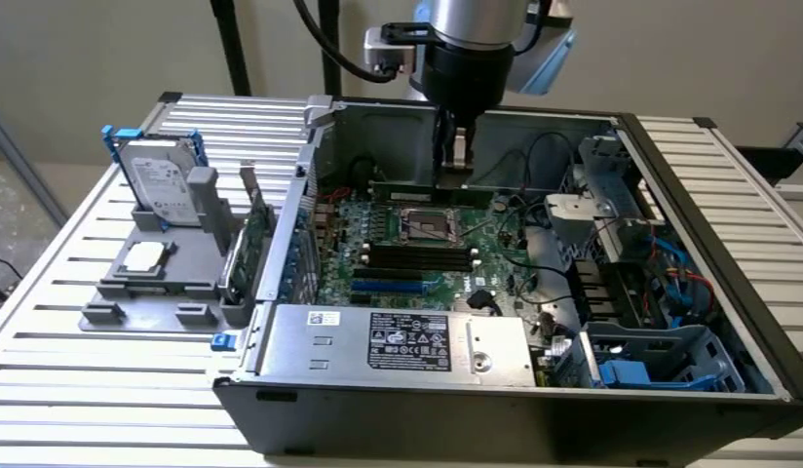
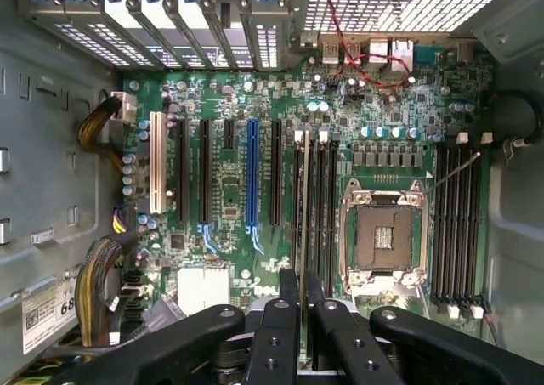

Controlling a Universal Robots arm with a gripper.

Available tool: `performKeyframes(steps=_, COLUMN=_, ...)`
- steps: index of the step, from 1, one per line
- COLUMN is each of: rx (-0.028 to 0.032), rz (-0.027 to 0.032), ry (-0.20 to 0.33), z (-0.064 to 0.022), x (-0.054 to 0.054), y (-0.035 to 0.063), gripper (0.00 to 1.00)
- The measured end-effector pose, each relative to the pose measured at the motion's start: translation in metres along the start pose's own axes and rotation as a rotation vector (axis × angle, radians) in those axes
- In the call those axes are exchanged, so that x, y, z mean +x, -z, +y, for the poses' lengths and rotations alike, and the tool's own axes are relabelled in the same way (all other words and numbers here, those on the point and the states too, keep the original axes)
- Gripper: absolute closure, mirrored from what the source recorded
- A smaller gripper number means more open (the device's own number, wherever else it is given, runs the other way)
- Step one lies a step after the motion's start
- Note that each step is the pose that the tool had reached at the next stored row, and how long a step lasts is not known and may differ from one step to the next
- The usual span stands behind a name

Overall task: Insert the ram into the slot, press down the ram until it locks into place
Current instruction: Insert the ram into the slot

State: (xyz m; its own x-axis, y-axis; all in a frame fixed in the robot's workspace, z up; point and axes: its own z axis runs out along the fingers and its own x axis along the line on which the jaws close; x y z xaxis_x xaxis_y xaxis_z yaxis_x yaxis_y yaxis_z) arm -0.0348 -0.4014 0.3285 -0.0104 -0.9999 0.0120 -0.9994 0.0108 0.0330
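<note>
Jaws clamped on the ram [image 1: 415, 185] [image 2: 303, 215], gripper [image 1: 454, 161] [image 2: 303, 317] pointing straight down inside the open PC case [image 1: 506, 409]. Stick is held on edge above the motherboard [image 2: 229, 189], not seated. In wrist view it runs along the black slot [image 2: 321, 215] bank beside the processor socket [image 2: 387, 236]. Can't tell which slot.

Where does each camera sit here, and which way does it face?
Exterior view: outside the open case, above it, looking down at the motherboard; arm and gripper show, holding the ram.
Wrist view: on the wrist, looking down onto the motherboard; the gripper's fingers show.
Shared: gripper, ram, motherboard, processor socket.
</note>
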Motion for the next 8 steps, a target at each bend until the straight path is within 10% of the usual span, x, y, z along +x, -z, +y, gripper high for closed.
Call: performKeyframes(steps=8, rx=0.0, rz=0.0, ry=0.0, z=-0.0027, x=0.0, y=-0.0144, gripper=0.86)
